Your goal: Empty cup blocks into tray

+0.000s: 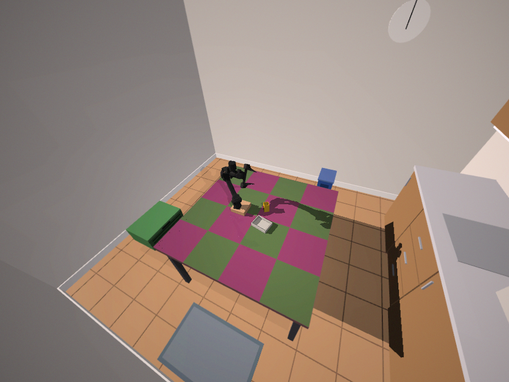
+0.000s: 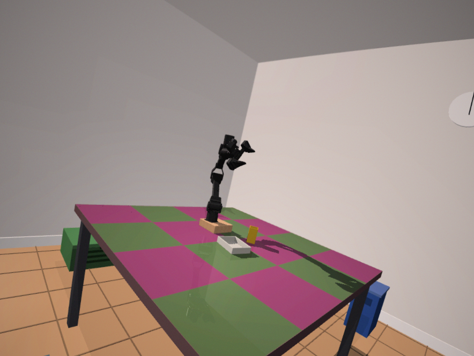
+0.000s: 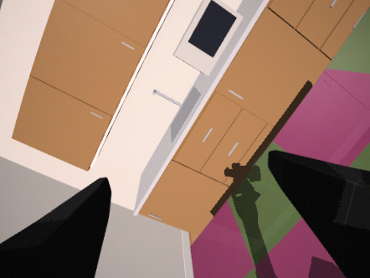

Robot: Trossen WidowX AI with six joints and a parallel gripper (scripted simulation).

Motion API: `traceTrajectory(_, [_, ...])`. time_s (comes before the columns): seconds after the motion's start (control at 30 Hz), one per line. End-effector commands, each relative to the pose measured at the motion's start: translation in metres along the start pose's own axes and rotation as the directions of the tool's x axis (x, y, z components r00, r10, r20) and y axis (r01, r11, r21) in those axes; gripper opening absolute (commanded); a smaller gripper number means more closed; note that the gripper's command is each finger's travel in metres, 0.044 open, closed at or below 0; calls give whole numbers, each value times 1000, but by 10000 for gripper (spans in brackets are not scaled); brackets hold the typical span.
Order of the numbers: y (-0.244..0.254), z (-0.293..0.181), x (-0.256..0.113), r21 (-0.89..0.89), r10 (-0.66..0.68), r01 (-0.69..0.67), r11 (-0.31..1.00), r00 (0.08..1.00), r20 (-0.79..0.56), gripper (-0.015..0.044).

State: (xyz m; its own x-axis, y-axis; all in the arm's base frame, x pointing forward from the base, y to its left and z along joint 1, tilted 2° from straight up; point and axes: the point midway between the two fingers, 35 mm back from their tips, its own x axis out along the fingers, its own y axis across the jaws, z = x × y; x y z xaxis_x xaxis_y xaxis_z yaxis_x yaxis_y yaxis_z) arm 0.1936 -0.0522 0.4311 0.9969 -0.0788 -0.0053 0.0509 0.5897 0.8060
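- The yellow cup (image 1: 266, 206) (image 2: 252, 235) stands upright on the table, lower than the pincer and well apart from it; whatever is inside is too small to make out.
- The shallow, pale tray (image 1: 265, 230) (image 2: 240, 250) sits near the cup, also well below the pincer and apart from it.
- The pincer (image 1: 254, 178) (image 2: 250, 157) (image 3: 191, 171) hangs in the air with its two black fingers wide apart and nothing between them.
- Behind the pincer, the black arm (image 1: 230, 188) (image 2: 215, 189) bends at its top and runs down to a wooden block (image 1: 243, 211) (image 2: 222, 229), which is near both the cup and the tray.
- Under all of this lies the table (image 1: 288, 287) (image 2: 249, 302) (image 3: 331, 117), checkered in magenta and green, well below the pincer.
- Ahead of the pincer, in the wrist view, brown cabinets (image 1: 411, 221) (image 3: 255, 54) stand beyond the table.
- Farther out and lower than the pincer are a green box (image 1: 152, 221) (image 2: 71, 251) and a blue bin (image 1: 327, 175) (image 2: 365, 314).
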Motion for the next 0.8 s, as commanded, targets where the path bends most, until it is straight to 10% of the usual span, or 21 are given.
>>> traceTrajectory(0.0, [-24,-21,12,-116,-12,3,993,997,-79,440])
traceTrajectory(0.77, [-161,-185,35,-630,-79,-331,703,843,-532,440])
